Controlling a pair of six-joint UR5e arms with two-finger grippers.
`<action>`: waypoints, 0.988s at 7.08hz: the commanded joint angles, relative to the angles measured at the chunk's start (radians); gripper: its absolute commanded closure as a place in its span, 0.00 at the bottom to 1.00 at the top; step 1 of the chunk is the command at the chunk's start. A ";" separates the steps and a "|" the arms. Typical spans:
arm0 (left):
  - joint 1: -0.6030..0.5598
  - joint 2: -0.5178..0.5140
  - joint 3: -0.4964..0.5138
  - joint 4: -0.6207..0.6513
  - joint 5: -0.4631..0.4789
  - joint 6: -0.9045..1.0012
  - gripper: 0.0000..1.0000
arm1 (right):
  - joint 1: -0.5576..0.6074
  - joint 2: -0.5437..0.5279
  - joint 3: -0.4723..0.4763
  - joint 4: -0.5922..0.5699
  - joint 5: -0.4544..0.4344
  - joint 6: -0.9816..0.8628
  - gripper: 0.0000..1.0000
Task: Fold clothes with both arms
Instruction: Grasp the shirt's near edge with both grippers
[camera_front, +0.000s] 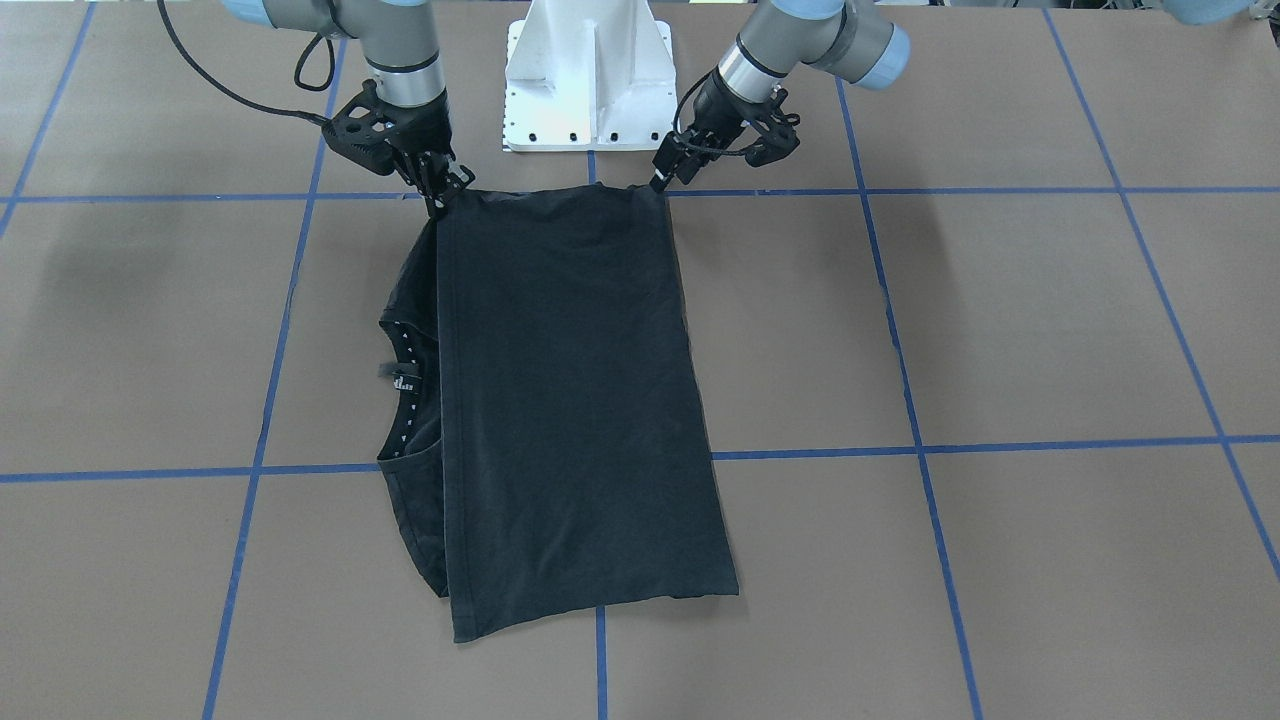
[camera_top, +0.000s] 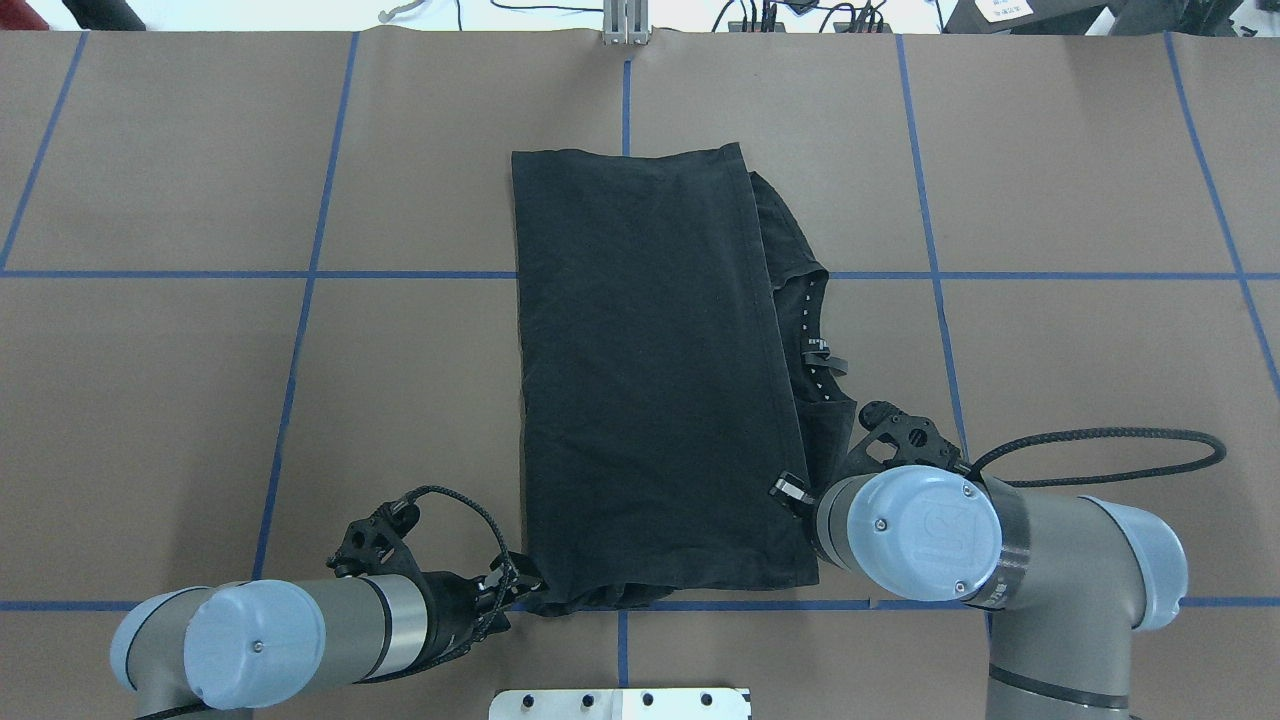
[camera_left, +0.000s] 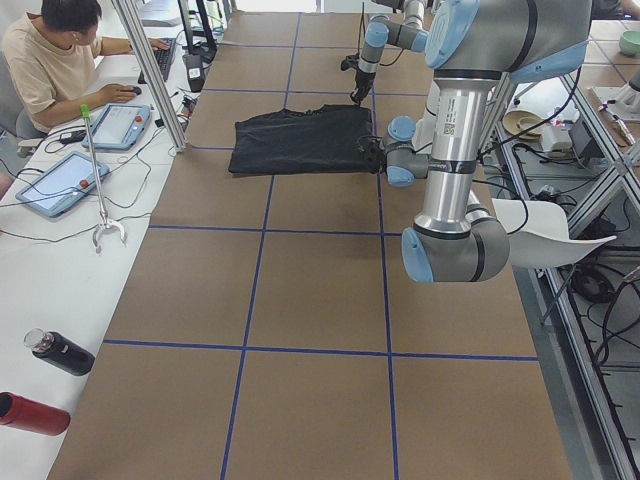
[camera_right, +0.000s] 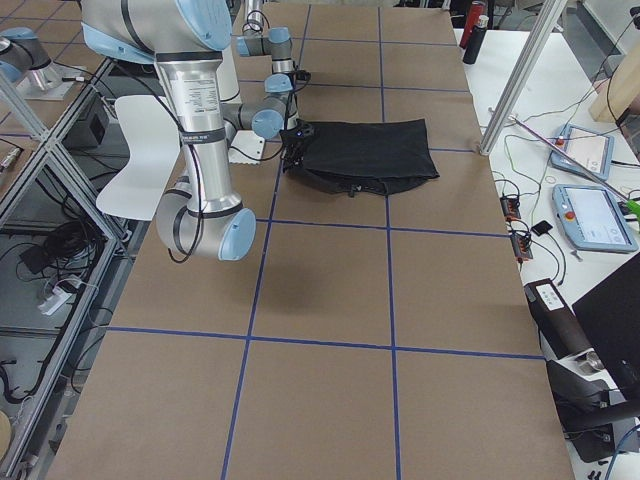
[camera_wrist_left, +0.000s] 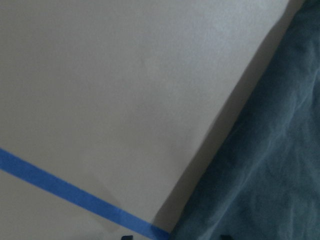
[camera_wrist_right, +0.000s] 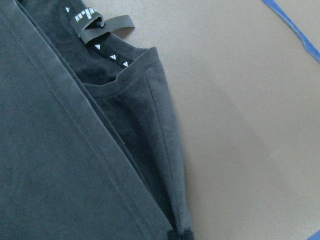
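The black T-shirt (camera_front: 570, 400) lies folded into a long rectangle in the middle of the table (camera_top: 200, 400). Its collar with the neck label (camera_front: 402, 382) shows at one long side. No print is visible. My left gripper (camera_front: 660, 183) is low at the shirt's near corner. In the left wrist view two fingertip ends stand apart at the bottom edge, straddling the cloth edge (camera_wrist_left: 270, 165), so it is open. My right gripper (camera_front: 437, 205) is at the other near corner. In its wrist view the tips (camera_wrist_right: 180, 235) are shut on the shirt's shoulder end. My right wrist hides it in the overhead view.
The white pedestal base (camera_front: 588, 75) stands just behind the shirt's near edge. Blue tape lines (camera_top: 300, 274) grid the brown tabletop. Beside the far side of the table a person (camera_left: 60, 60) sits at a bench with tablets and bottles (camera_left: 60, 352).
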 joint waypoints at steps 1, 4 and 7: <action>0.003 -0.004 0.011 0.000 0.002 0.000 0.38 | 0.001 0.000 0.000 0.000 0.000 -0.001 1.00; 0.003 -0.012 0.017 0.000 0.002 0.000 0.46 | 0.001 -0.001 0.008 0.000 0.000 -0.001 1.00; 0.003 -0.014 0.020 -0.002 0.002 0.000 0.51 | 0.001 -0.003 0.012 0.000 0.000 -0.001 1.00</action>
